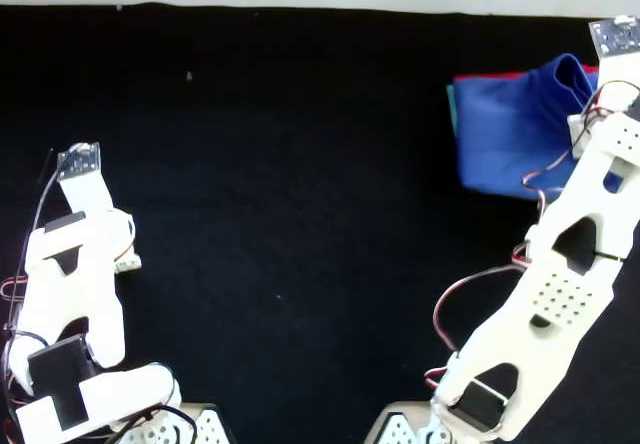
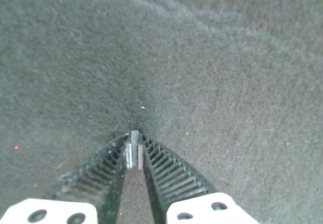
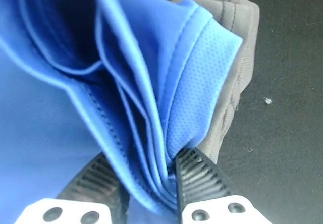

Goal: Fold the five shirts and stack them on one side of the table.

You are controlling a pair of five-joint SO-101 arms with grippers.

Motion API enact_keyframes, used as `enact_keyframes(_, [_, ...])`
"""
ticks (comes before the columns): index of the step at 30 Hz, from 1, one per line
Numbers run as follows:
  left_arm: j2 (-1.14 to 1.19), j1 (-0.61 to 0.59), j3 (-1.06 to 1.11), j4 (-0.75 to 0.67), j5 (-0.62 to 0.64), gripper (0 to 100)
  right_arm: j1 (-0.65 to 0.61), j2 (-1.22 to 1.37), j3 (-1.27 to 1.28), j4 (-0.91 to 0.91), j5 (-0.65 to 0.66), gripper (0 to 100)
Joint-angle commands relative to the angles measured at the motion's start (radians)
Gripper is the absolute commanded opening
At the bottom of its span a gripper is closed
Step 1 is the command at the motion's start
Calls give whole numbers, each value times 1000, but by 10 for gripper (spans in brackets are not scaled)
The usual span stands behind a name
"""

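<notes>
Right gripper (image 3: pixel 150 158) clamps the blue shirt's (image 1: pixel 510 134) bunched edge. Left gripper (image 2: pixel 133 146), closed on nothing, lies well apart leftward.

shirt stack (image 1: pixel 505 134) on table (image 1: pixel 300 164), far right side

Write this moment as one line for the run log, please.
left gripper: shut, empty, at table | right gripper: shut on blue shirt | blue shirt: on grey shirt, table's far right side
</notes>
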Motion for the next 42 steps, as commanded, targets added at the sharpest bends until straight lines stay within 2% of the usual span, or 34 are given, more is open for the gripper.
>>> enact_keyframes(1, [4,-4,1,-14,-3,10,8,-2,-4,-30,11,75])
enact_keyframes(5, [4,-4,1,-14,-3,10,18,-5,-10,-44,-55,156])
enact_keyframes(11, [4,-4,1,-14,-3,10,48,-2,-147,-105,-255,163])
enact_keyframes(16, [5,5,1,-14,-3,10,22,2,-303,-125,-334,163])
enact_keyframes(22, [5,7,2,-14,-3,10,-35,-2,-389,-166,-333,147])
enact_keyframes(25, [5,7,2,-14,-3,10,-85,5,-386,-143,-325,5])
enact_keyframes(31, [5,7,2,-14,-3,10,-88,140,-268,-232,-232,16])
enact_keyframes(37, [5,7,2,-14,-3,10,15,332,-266,-438,-227,16])
enact_keyframes(42, [5,7,2,-14,-3,10,24,377,-291,-452,-230,16])
